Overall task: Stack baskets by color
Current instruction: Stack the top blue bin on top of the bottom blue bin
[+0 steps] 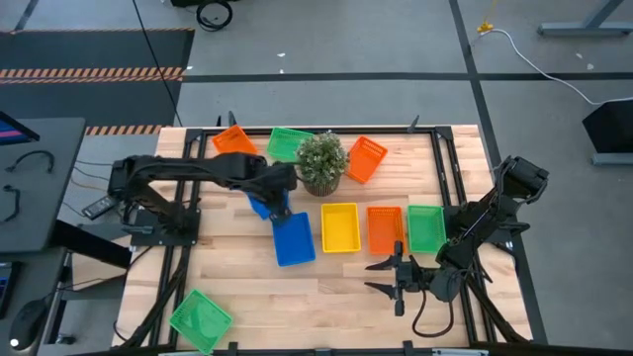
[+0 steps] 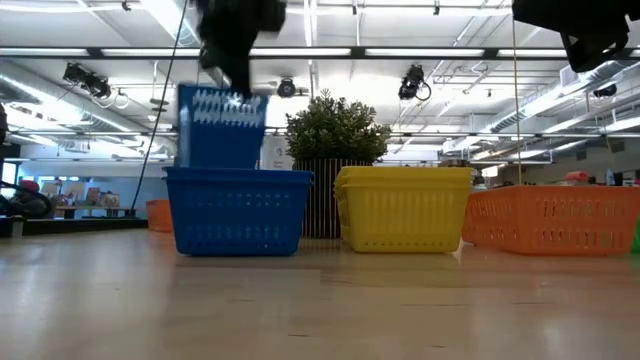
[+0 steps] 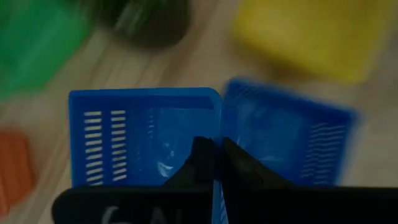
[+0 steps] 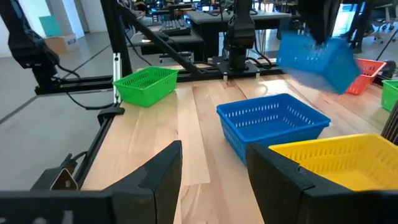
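My left gripper (image 1: 280, 201) is shut on a blue basket (image 3: 143, 137) and holds it in the air at mid-table. A second blue basket (image 1: 294, 239) stands on the table just below and nearer. To the right of it stand a yellow basket (image 1: 340, 227), an orange basket (image 1: 385, 229) and a green basket (image 1: 426, 227) in a row. Two more orange baskets (image 1: 234, 140) (image 1: 366, 158) and a green one (image 1: 289, 143) lie along the far edge. Another green basket (image 1: 201, 319) sits near left. My right gripper (image 1: 391, 277) waits open near the front, below the orange basket. My left gripper pinches one side wall (image 3: 217, 118) of the blue basket between its two fingers, at the rim. The fingers (image 3: 200, 155) come steeply from above. The basket (image 2: 222, 125) hangs tilted below them, lifted clear of the table and of the other blue basket (image 2: 237, 210).
A potted green plant (image 1: 322, 163) stands at the far middle, close behind the lifted basket. Black frame rails (image 1: 450, 178) run along the table's sides. Bare wood lies at the near middle and between the left rail and the blue baskets.
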Controlling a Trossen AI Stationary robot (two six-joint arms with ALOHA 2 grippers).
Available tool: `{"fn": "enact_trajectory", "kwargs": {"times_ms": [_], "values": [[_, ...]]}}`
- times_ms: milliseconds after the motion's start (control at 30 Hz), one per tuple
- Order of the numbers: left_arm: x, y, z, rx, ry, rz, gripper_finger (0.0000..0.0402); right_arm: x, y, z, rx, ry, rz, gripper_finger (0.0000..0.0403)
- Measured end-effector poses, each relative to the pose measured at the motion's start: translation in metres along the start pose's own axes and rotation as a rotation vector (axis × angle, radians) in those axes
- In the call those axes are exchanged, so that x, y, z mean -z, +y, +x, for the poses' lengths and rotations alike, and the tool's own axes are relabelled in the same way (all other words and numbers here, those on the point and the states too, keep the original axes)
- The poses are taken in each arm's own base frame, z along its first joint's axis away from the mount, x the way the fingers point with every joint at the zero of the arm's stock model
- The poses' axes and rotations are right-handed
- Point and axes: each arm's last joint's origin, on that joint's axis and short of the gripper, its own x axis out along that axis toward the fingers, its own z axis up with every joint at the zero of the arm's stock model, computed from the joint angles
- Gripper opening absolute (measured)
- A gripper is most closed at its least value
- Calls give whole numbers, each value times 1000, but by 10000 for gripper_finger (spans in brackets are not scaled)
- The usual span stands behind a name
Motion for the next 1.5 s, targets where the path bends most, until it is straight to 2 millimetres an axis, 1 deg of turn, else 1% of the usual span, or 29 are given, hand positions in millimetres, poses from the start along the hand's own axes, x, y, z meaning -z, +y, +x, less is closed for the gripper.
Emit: {"fn": "enact_trajectory", "kwargs": {"times_ms": [100,200,300,400,500,567,700,867,967,1033,1133,1267,1500], "values": [[-8,-24,-30,75,-103,69,13,0,0,0,-1,-3,4,183],[-6,-49,-54,136,-174,116,13,-1,0,0,-2,-6,8,183],[5,-73,-68,166,-223,144,13,-1,0,0,-2,-6,6,183],[18,-96,-72,182,-271,197,13,-1,0,0,-2,-6,1,183],[29,-120,-64,138,-297,234,13,-1,0,0,0,-6,-3,183],[35,-134,-53,97,-292,269,13,-1,0,1,2,-6,-2,183],[41,-156,-21,15,-252,323,13,-1,0,1,1,-6,-2,183],[44,-170,21,-79,-179,363,14,-1,0,1,1,-7,-1,183],[47,-173,37,-118,-141,384,14,-1,0,1,1,-6,-1,183],[48,-174,43,-148,-130,390,14,-1,0,1,1,-6,-1,183],[50,-173,45,-186,-130,361,14,-1,0,1,3,-6,-6,183],[49,-170,46,-189,-130,293,15,-1,-2,3,11,-7,-7,183],[46,-168,47,-163,-106,250,15,-2,-4,5,21,-7,-6,183]]}}
